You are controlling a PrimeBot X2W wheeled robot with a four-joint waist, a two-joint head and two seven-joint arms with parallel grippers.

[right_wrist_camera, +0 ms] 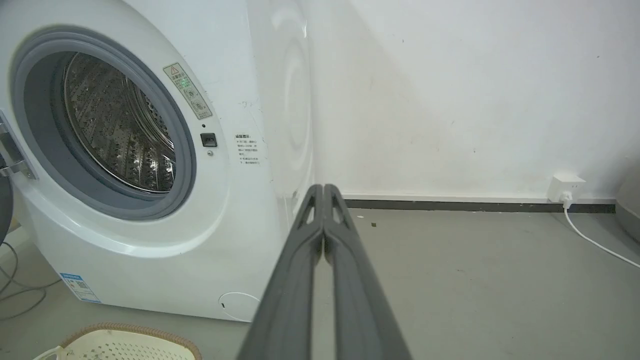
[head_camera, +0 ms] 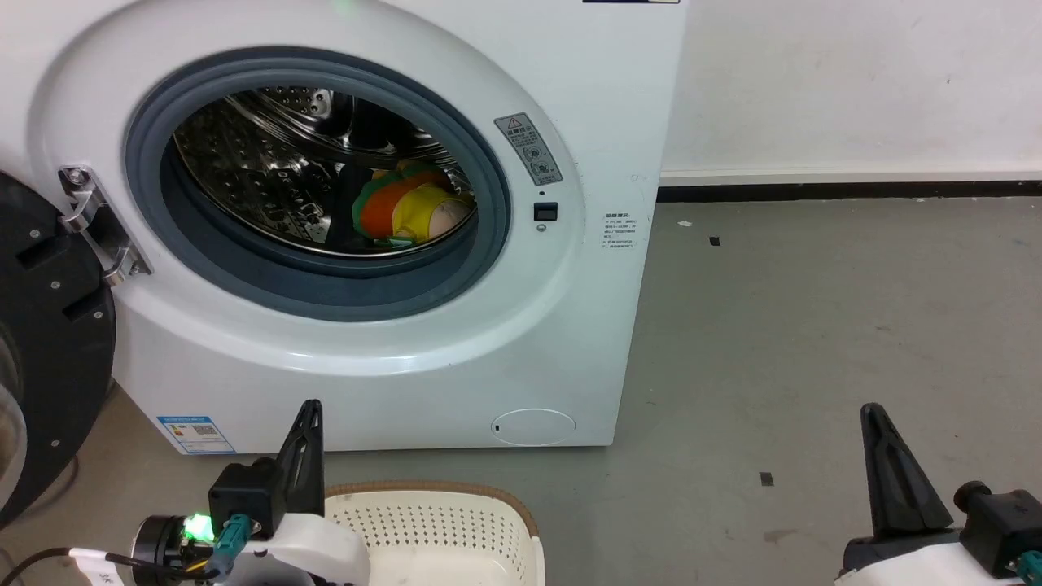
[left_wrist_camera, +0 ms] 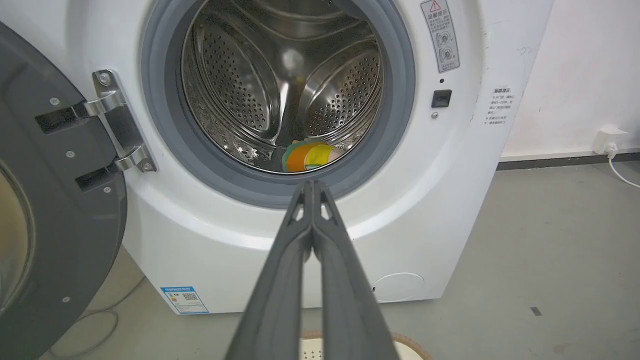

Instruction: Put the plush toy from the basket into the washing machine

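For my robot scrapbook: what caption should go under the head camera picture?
Plush toy lies inside the open washing machine; the basket sits on the floor in front.

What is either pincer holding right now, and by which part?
Nothing. The left pincer and right pincer are both shut on air; the plush toy lies inside the washing machine drum.

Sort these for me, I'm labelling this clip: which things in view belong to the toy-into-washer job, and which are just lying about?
Job: plush toy, lying in the drum; washing machine, its door open; basket; left gripper and right gripper, both shut, empty.
Lying about: wall socket; its white cable; small dark mark on the floor.
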